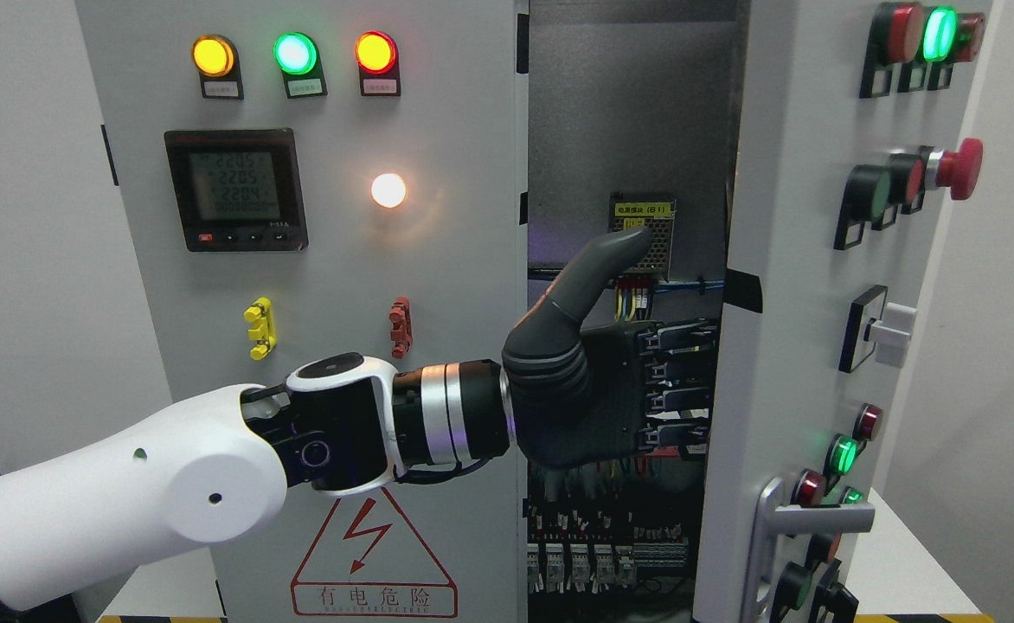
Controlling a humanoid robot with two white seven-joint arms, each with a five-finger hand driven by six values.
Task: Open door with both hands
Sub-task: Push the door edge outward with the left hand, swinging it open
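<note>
Head view: fingers [676,385] behind door [754,346] edge

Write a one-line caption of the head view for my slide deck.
Left hand reaches across the electrical cabinet, fingers hooked behind the edge of the right door, which stands ajar and exposes wiring inside.

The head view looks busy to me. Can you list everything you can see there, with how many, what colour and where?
Left door: one, grey, shut, at left.
Round lamps: three, amber, green, red, top of left door.
Meter: one, black, lit digits, below those lamps.
White lamp: one, glowing, right of meter.
Clips: two, yellow and red, mid left door.
Warning triangle: one, red outline, bottom of left door.
Right door: one, grey, swung open.
Red mushroom button: one, on right door.
Handle: one, silver, low on right door.
Wiring: many colours, inside cabinet.
Left hand: one, dark grey, fingers hooked on right door's edge.
</note>
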